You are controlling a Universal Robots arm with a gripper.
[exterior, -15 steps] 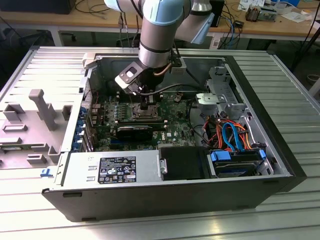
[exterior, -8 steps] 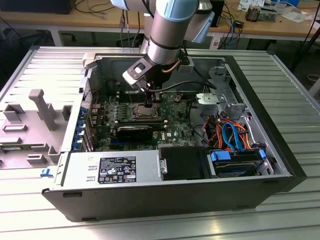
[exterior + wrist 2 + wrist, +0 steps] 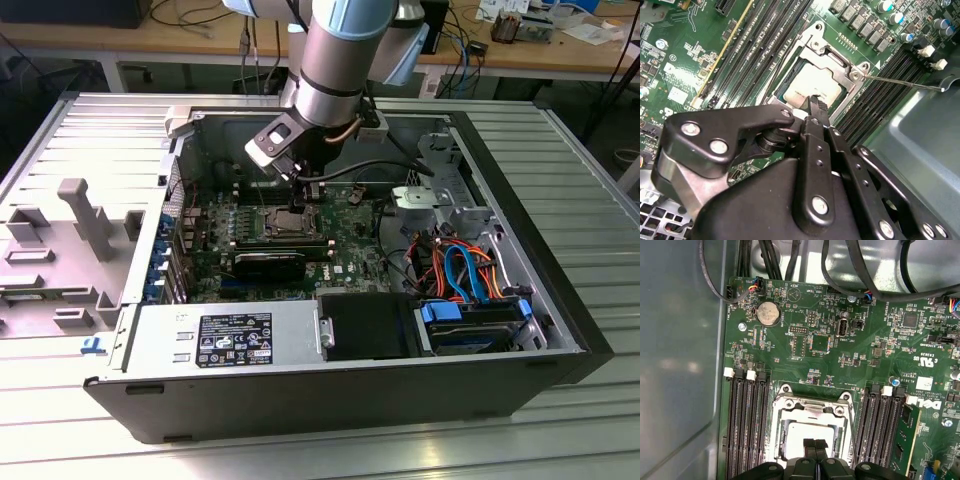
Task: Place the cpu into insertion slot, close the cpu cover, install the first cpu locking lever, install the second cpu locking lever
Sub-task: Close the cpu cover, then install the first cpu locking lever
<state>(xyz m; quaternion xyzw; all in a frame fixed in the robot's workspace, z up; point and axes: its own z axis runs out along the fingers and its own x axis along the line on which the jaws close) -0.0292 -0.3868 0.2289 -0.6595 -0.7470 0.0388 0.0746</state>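
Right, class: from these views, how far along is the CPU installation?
Done: the cpu sits in the insertion slot, the cpu cover lying flat around it. In hand: the shut gripper is at the cover's edge. Left: one thin locking lever juts out sideways over the memory slots, seemingly unlatched.

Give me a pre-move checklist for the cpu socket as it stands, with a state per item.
1. cpu seated: ok. Its pale top lies flat in the cover's window.
2. cpu cover down: ok. It looks flat around the cpu in both wrist views.
3. locking lever latched: not ok. In the second wrist view the thin rod juts out from the socket's corner over the memory slots.
4. Other lever latched: cannot tell.
5. gripper empty: ok. Its fingers are shut with nothing between them, tip over the cpu's near edge.
6. Tip touching the cpu or cover: cannot tell.
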